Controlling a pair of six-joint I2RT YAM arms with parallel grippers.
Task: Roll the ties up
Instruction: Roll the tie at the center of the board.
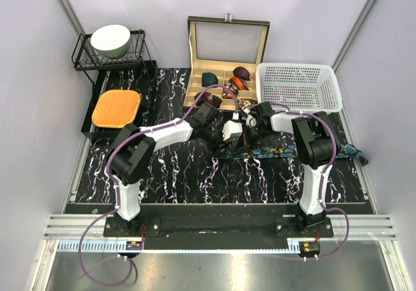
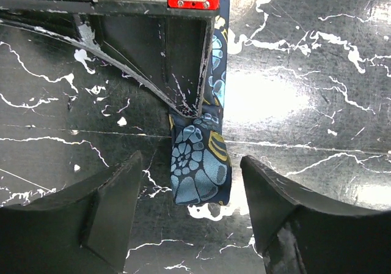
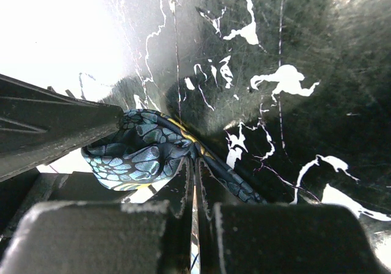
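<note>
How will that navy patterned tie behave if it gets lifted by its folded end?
Probably floppy: the navy tie bends sharply over itself and the rest trails flat along the table. Likely light, being a thin fabric strip. The fold may well slump open if the right gripper, jaws shut on it, lets go.

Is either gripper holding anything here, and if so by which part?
The right gripper is shut on the navy patterned tie, pinching the strip just behind its folded end. The left gripper is open, straddling that fold without gripping.
</note>
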